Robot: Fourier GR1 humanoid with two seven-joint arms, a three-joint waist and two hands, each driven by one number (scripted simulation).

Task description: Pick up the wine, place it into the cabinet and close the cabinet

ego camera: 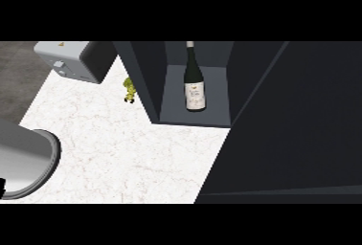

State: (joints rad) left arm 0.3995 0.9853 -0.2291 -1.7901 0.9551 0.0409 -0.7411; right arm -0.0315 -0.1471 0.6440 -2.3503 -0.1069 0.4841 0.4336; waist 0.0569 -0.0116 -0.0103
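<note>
The wine bottle point(194, 86) is dark with a pale label and stands upright inside the open dark cabinet point(194, 117), on its grey shelf floor near the front. No hand touches it. The cabinet's door point(297, 134) is swung open and fills the right side of the view as a broad dark panel. A round grey metal container stands at the lower left edge on the counter, far from the bottle. Neither hand is visible.
The white marble counter point(127, 153) spreads in front of the cabinet. A grey boxy appliance point(71, 60) sits at the back left. A small yellow-green object point(129, 89) lies against the cabinet's left wall.
</note>
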